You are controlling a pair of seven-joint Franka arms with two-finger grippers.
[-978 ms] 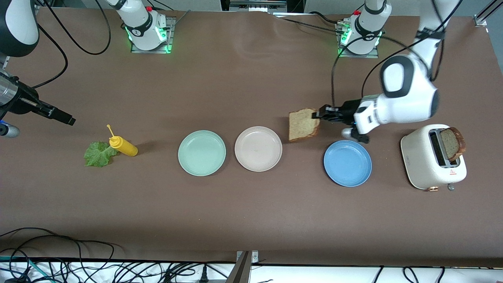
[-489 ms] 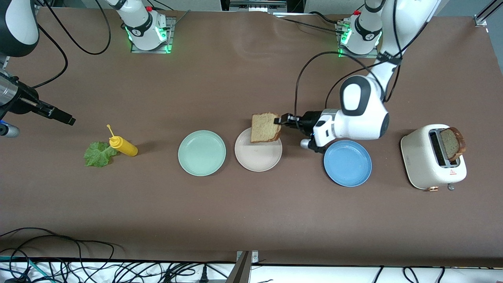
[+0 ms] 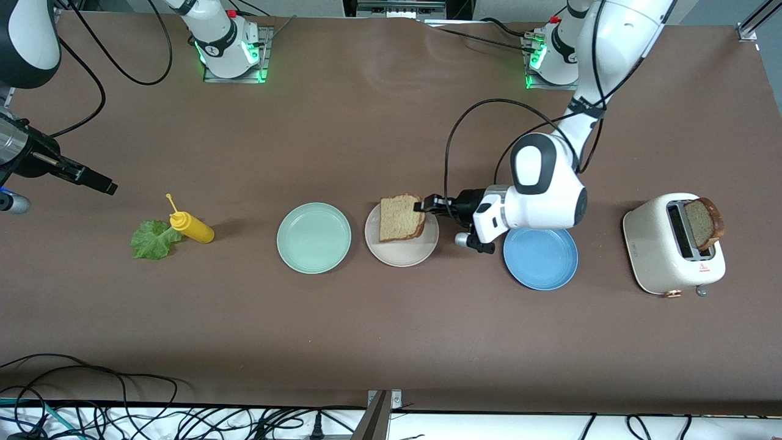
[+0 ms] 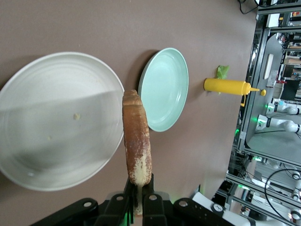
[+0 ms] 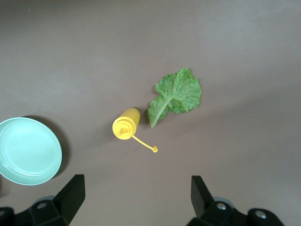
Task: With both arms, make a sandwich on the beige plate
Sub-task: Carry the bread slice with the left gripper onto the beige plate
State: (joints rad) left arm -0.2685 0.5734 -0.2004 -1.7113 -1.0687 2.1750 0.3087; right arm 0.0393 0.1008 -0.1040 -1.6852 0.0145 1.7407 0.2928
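Observation:
My left gripper (image 3: 426, 205) is shut on the crust edge of a brown bread slice (image 3: 401, 218), which it holds tilted over the beige plate (image 3: 400, 253). In the left wrist view the bread slice (image 4: 137, 141) stands edge-on between the shut fingers of the left gripper (image 4: 139, 188), over the beige plate's rim (image 4: 56, 117). A second bread slice (image 3: 704, 223) sticks out of the toaster (image 3: 672, 244). The green lettuce leaf (image 3: 151, 240) lies toward the right arm's end. My right gripper (image 5: 136, 197) hangs open and empty above the table near the lettuce leaf (image 5: 176, 95).
A yellow squeeze bottle (image 3: 191, 227) lies against the lettuce. A mint green plate (image 3: 313, 238) sits beside the beige plate, and a blue plate (image 3: 540, 253) lies between the beige plate and the toaster. Cables run along the table's near edge.
The left arm has carried the bread slice from beside the blue plate to over the beige plate, and lower. The right arm has not moved.

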